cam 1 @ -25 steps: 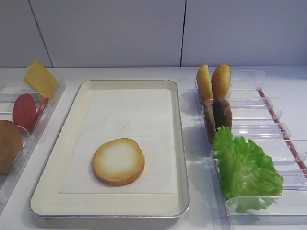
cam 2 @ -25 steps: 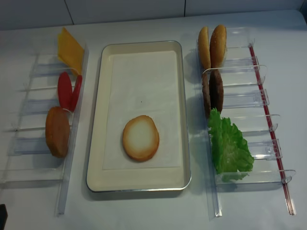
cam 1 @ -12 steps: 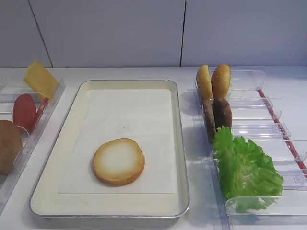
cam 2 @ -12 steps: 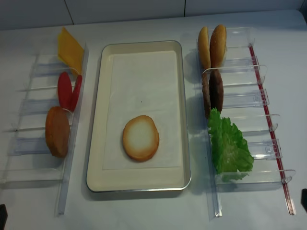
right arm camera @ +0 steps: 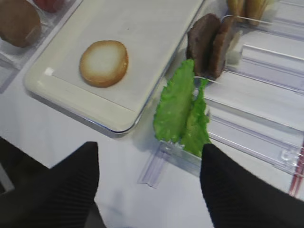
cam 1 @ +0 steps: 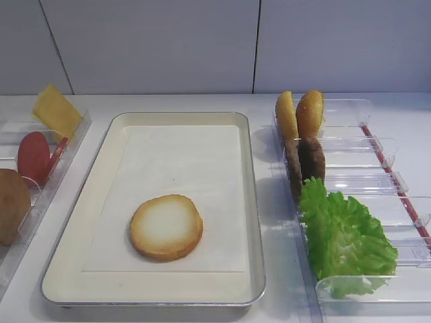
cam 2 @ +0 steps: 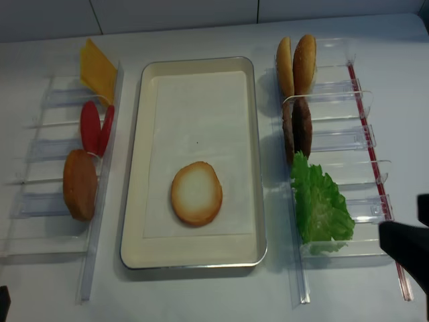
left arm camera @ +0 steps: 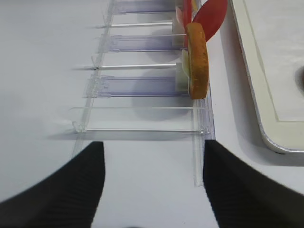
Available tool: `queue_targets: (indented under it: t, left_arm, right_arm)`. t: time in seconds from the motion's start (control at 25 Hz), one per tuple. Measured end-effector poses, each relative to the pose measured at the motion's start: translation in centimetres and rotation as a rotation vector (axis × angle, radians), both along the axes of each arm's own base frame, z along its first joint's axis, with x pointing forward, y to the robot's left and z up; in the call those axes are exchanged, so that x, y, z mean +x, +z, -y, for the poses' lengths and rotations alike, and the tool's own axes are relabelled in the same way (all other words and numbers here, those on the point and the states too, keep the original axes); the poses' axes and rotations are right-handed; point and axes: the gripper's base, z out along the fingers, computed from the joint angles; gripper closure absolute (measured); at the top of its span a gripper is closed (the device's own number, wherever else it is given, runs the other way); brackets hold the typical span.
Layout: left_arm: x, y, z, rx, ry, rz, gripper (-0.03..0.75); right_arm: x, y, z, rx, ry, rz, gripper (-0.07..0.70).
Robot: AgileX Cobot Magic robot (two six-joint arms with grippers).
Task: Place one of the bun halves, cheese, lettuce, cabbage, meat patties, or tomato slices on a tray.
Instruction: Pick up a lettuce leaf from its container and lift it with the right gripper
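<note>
- Cream metal tray [cam 1: 250, 202] in your front high view: shallow, rounded corners, white paper liner [cam 1: 175, 182]. One bun half [cam 1: 166, 227] lies flat on the liner near the front edge, pale toasted face up.
- Your right wrist view shows the right end effector [right arm camera: 149, 190] with its dark ribbed fingers [right arm camera: 66, 183] spread wide, gripping nothing, above the white tabletop [right arm camera: 118, 171] just short of the ruffled lettuce [right arm camera: 183, 111], which stands on edge in a clear plastic rack [right arm camera: 266, 123]; rough brown meat patties [right arm camera: 209, 42] stand upright behind it.
- Your left wrist view shows the left end effector [left arm camera: 152, 185] equally wide apart and empty, near an upright bun [left arm camera: 197, 61] and red tomato slices [left arm camera: 209, 14].
- Your overhead view has the tray's long axis running front to back; yellow cheese [cam 2: 98, 70] sits far left.
</note>
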Motion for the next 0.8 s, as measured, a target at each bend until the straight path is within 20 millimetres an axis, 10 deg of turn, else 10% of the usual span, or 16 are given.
queue_targets:
  t: [0.8]
  left_arm:
    - [0.0, 0.0, 0.0, 0.0, 0.0, 0.0, 0.278]
  right_arm:
    - [10.0, -0.3, -5.3, -0.117, 0.172, -0.265, 0.201]
